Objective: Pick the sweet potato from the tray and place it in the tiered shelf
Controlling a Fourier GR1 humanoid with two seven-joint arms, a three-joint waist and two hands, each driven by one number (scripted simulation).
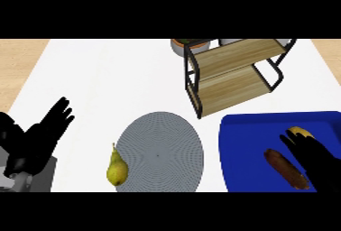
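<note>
A brown sweet potato (287,168) lies on the blue tray (246,149) at the lower right. My right hand (318,158) hovers over the tray just right of the sweet potato, fingers straight and open, partly covering a yellow item (301,131) behind it. The tiered shelf (233,74), black frame with wooden boards, stands behind the tray at the upper right. My left hand (36,137) rests open at the left edge, fingers up.
A grey round plate (163,151) sits in the middle of the white counter, with a yellow-green pear (117,169) at its left rim. Behind the shelf stand a pot (188,45) and another white vessel (230,42).
</note>
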